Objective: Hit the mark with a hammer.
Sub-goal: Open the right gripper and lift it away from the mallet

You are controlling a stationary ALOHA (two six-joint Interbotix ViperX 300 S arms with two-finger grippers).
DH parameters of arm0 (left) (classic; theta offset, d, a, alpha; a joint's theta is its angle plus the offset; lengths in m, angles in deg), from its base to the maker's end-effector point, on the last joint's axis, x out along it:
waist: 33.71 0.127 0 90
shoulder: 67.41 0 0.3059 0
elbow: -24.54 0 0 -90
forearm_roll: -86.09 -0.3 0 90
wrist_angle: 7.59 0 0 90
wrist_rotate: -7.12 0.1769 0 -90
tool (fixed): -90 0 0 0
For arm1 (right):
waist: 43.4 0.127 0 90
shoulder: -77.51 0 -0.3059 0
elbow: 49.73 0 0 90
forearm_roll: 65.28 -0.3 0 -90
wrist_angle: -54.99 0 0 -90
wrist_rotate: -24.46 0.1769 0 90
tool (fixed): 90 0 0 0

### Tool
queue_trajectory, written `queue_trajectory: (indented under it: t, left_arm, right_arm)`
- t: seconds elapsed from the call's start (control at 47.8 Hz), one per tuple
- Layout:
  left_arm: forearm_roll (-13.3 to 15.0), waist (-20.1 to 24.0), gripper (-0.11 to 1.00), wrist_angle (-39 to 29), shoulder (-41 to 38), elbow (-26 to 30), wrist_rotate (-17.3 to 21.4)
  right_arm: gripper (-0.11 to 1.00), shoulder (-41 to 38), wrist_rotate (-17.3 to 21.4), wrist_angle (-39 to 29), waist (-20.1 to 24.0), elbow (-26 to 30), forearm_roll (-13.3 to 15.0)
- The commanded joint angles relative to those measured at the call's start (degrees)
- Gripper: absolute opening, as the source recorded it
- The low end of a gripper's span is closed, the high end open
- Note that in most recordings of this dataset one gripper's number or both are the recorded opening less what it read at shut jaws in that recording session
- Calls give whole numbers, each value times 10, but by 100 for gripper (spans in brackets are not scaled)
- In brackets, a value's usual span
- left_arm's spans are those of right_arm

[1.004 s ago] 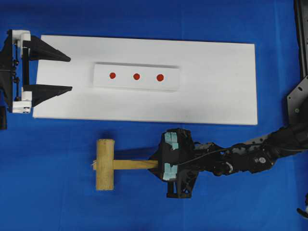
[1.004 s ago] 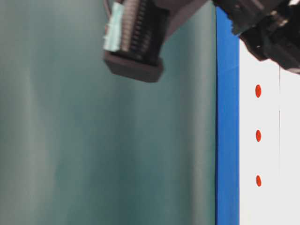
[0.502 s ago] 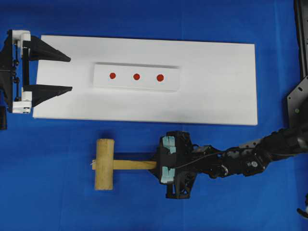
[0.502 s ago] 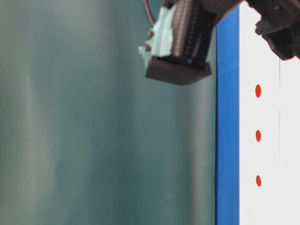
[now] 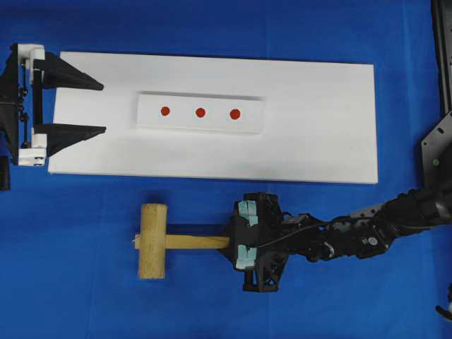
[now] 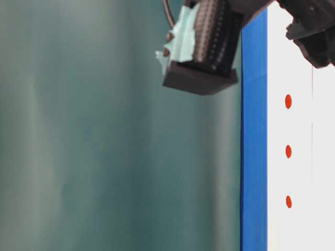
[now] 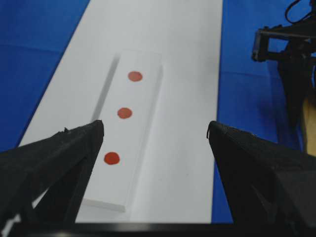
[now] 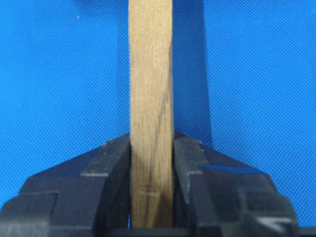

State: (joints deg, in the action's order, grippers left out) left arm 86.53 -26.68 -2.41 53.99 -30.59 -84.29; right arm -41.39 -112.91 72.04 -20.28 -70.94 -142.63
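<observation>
- Two claws, two jobs: my right claw [image 5: 234, 242] is clamped on the hammer [image 5: 154, 241], my left claw [image 5: 74, 106] stands wide apart with nothing in it, parked over the left end of the white board [image 5: 318, 120].
- I hold the flat handle [image 8: 151, 113] near its free end, fingers [image 8: 109, 163] pressed on both narrow edges, so the head [image 5: 153, 241] gets the longest swing, I judge.
- Hammer sits over blue cloth [image 5: 78, 282], near the board's front edge and well apart from the strip [image 5: 200, 112], handle level and pointing right.
- Head is a thick pale wooden cylinder, lying crosswise to the handle; handle is straight, light, faintly grained.
- Mark [image 5: 235, 113] is the rightmost of three red dots on the raised strip, slightly larger than the other two, untouched so far.
</observation>
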Motion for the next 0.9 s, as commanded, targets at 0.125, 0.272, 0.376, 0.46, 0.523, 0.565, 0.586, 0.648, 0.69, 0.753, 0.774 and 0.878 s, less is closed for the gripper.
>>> queue_trajectory:
  t: [0.125,0.272,0.376,0.46,0.523,0.565,0.586,0.648,0.69,0.753,0.774,0.878]
  left_arm:
    - [2,2,83,5,-1,5,-1]
    - [2,2,83,5,-1,5,-1]
    - [2,2,83,5,-1,5,-1]
    - [2,2,83,5,-1,5,-2]
    - [2,2,83,4,-1,5,-2]
    - [2,2,83,3,-1,5,-2]
    - [2,2,83,2,-1,5,-2]
    - [2,2,83,2,-1,5,-3]
    - [2,2,83,0,-1,5,-4]
    - [2,2,83,-2,-1,5,-9]
    - [2,2,83,-3,-1,5,-11]
    - [2,2,83,-7,-1,5,-17]
  right_arm:
    - [28,5,-1,1,-2,9,1]
    - [71,7,-3,9,-2,12,1]
    - [90,19,-6,9,-2,11,1]
    - [84,40,-9,7,-2,6,1]
    - [84,63,-15,6,-2,2,1]
    - [85,78,-18,5,-2,-2,2]
    - [85,85,-21,5,-2,-4,2]
    - [85,112,-33,5,-2,-10,1]
    - [85,127,-40,5,-2,-13,2]
    - [84,153,-53,4,-2,-18,1]
    - [84,161,-56,4,-2,-19,1]
    - [84,201,-73,4,-2,-31,1]
